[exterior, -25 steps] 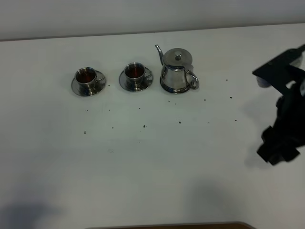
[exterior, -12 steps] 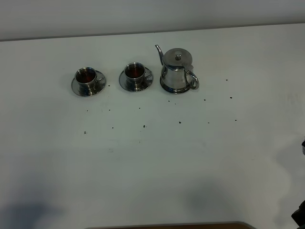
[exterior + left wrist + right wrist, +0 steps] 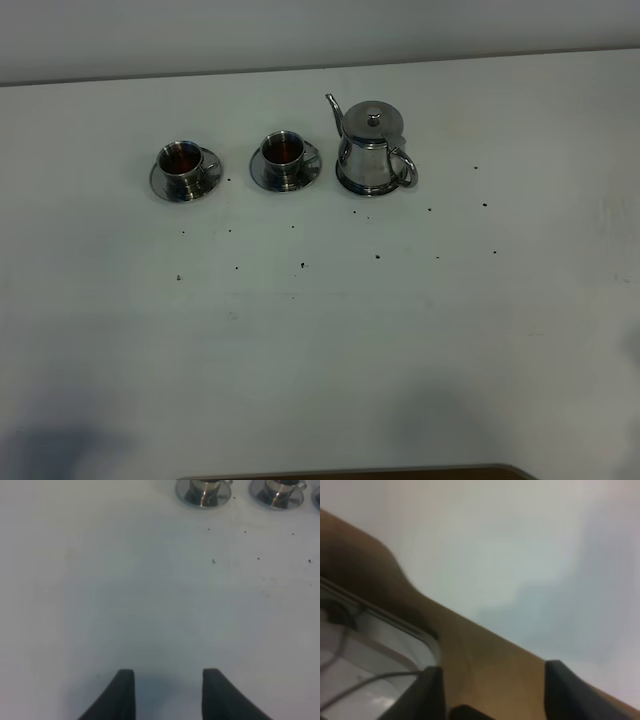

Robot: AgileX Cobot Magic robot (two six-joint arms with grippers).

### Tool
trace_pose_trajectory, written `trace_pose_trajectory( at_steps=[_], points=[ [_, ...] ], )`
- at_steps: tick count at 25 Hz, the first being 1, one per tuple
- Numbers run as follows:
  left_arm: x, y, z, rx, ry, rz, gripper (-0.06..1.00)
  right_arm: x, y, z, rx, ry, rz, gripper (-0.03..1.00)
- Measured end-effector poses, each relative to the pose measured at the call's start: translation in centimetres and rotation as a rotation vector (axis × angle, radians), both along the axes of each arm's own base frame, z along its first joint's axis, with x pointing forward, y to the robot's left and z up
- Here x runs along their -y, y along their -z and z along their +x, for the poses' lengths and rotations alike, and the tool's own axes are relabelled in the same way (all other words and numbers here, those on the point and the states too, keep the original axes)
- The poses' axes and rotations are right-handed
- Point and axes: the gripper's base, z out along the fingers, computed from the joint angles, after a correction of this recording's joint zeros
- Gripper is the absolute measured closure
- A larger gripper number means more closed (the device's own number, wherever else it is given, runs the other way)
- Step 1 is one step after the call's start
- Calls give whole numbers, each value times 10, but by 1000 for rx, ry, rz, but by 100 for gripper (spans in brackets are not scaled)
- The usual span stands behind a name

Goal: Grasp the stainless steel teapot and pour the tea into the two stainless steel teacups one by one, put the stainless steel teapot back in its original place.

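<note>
The stainless steel teapot [image 3: 372, 146] stands upright on its round steel dish [image 3: 371, 185] at the back of the white table, spout to the left and loop handle to the right. Two steel teacups stand on saucers to its left, one [image 3: 283, 152] near the pot and one [image 3: 182, 160] farther left; both hold dark tea. Both cups also show in the left wrist view [image 3: 205, 487] [image 3: 285, 486]. My left gripper [image 3: 167, 692] is open and empty over bare table. My right gripper [image 3: 490, 692] is open and empty over the table's brown edge. Neither gripper shows in the exterior high view.
Small dark specks [image 3: 302, 265] lie scattered on the table in front of the cups and pot. The table's brown front edge [image 3: 350, 472] shows at the bottom. In the right wrist view a cable and a pale surface [image 3: 365, 680] lie beyond the table's brown edge.
My right arm has drawn back out of the exterior high view, from the right side down and off the lower right corner. The teapot and cups have not moved.
</note>
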Motion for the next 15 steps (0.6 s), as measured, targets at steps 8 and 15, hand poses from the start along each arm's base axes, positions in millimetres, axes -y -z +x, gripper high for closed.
trace_pose_trajectory(
  at_steps=[8, 15],
  points=[
    [0, 0, 0, 1, 0, 0, 56, 24, -8, -17, 159, 203, 118, 61],
    [0, 0, 0, 1, 0, 0, 56, 39, -15, -31, 293, 417, 163, 67]
  ],
)
